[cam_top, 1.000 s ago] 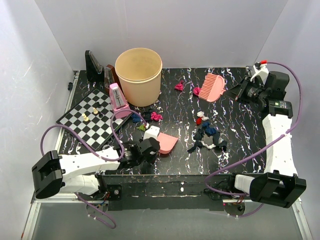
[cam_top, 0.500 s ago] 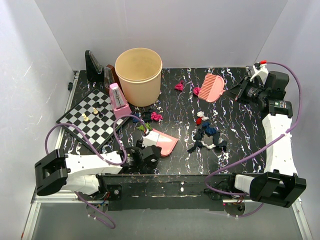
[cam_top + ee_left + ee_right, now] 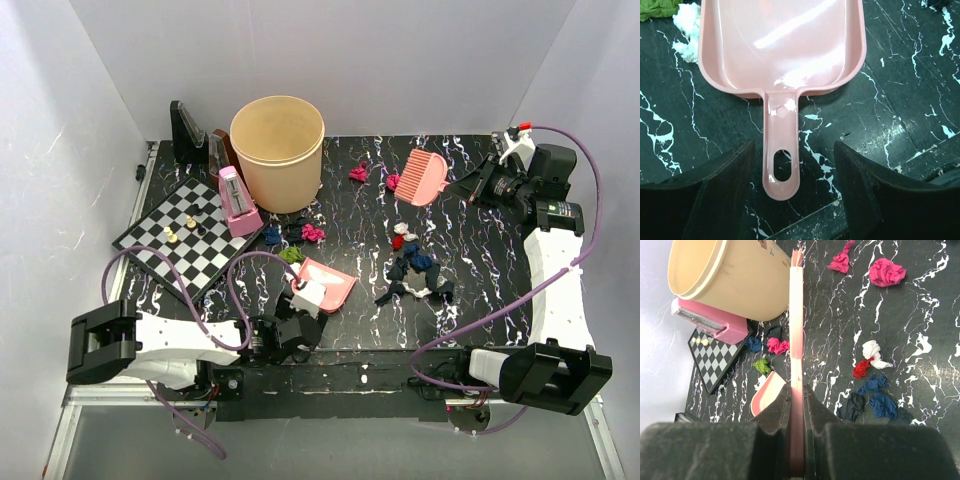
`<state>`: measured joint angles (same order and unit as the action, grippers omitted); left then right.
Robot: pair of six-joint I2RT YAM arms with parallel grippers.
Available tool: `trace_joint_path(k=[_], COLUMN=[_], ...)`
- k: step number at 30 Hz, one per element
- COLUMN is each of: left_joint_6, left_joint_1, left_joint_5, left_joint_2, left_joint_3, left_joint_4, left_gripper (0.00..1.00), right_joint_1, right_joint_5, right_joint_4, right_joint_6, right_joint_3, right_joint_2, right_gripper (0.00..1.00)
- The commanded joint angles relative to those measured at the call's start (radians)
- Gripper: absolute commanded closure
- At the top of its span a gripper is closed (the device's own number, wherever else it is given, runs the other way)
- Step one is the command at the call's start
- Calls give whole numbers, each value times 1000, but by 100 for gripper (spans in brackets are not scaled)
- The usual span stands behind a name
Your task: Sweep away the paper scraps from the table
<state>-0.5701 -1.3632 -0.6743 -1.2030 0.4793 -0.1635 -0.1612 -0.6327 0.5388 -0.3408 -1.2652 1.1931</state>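
The pink dustpan [image 3: 782, 45] lies flat on the black marbled table [image 3: 360, 215]. Its handle points back between the fingers of my left gripper [image 3: 792, 180], which is open and not touching it. In the top view this gripper [image 3: 300, 310] is near the front edge. My right gripper [image 3: 797, 405] is shut on the pink brush [image 3: 796, 340], held at the far right [image 3: 428, 175]. Paper scraps lie scattered: a navy, black, white and red cluster [image 3: 415, 265], two magenta wads [image 3: 357, 173] near the brush, and magenta, navy and green ones [image 3: 291, 254] by the dustpan. A white wad [image 3: 687, 30] touches the pan's left side.
A tall beige bucket [image 3: 277, 150] stands at the back left. A pink metronome [image 3: 237, 200] and a chessboard [image 3: 185, 235] with a few pieces lie in front of it. Dark objects [image 3: 185, 130] stand in the back left corner. White walls enclose the table.
My left gripper has drawn back toward the near edge, and the dustpan handle now lies free between its open fingers. The dustpan has turned slightly. The right arm has barely moved.
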Motion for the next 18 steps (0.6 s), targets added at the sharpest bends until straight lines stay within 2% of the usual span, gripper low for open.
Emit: trace_joint_path(k=[1,7,11,18], left_joint_6=[24,-8,-13,-8], left_joint_1=[-27,-28,-28,-27], left_joint_5=[-108,-137,-134,-122], left_joint_2=[-69,-101,-32,63], left_joint_3=[15,7,-39,-84], left_joint_4=[82,100,122,148], left_gripper=[38,46,52,55], right_joint_1=[5,5,5,5], right_joint_5=[-30,-35,-33,-42], right_joint_4=[-54,-56,-54,-56], right_joint_6=[-6,-7,-6,-9], right_joint_3=[-5,-5,-5,-7], right_joint_2=[-13,-13,-10,0], right_gripper=[99,99,99,99])
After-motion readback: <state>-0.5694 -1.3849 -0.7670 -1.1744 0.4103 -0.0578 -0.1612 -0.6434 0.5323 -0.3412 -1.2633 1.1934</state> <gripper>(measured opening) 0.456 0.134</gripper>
